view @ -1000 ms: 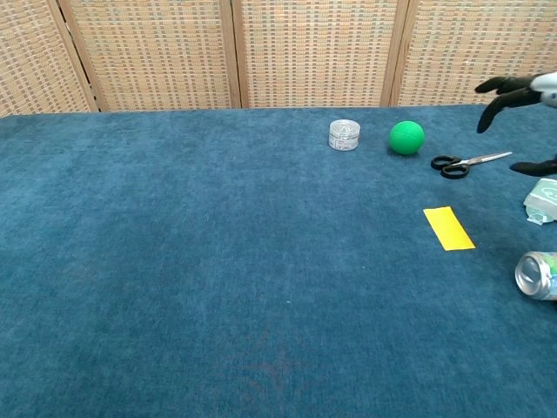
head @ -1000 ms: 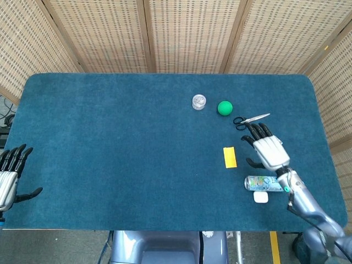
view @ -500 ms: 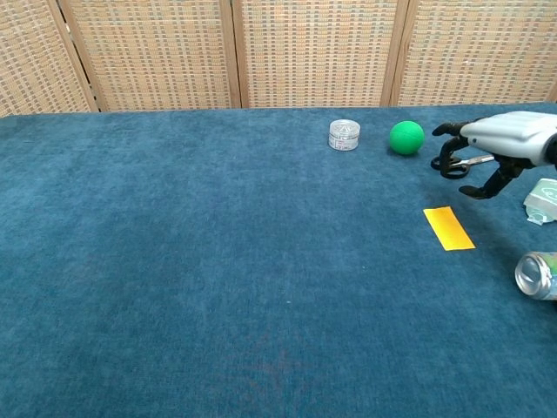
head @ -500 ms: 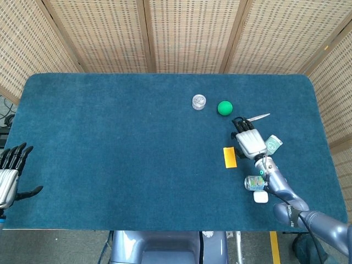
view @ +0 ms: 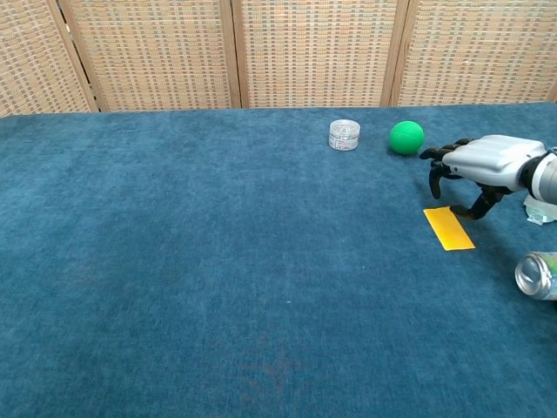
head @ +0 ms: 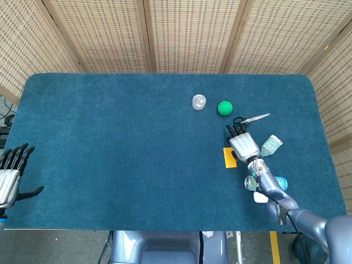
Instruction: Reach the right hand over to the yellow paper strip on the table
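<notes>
Head cam: high, looks down on whole table (head: 110,165). Chest cam: low, nearer; shares right half.

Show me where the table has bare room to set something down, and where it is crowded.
The blue table lies bare from the left hand across to the clear jar and yellow paper strip. The right side is crowded: green ball, scissors, right hand beside the strip, a packet and can near the edge.
</notes>
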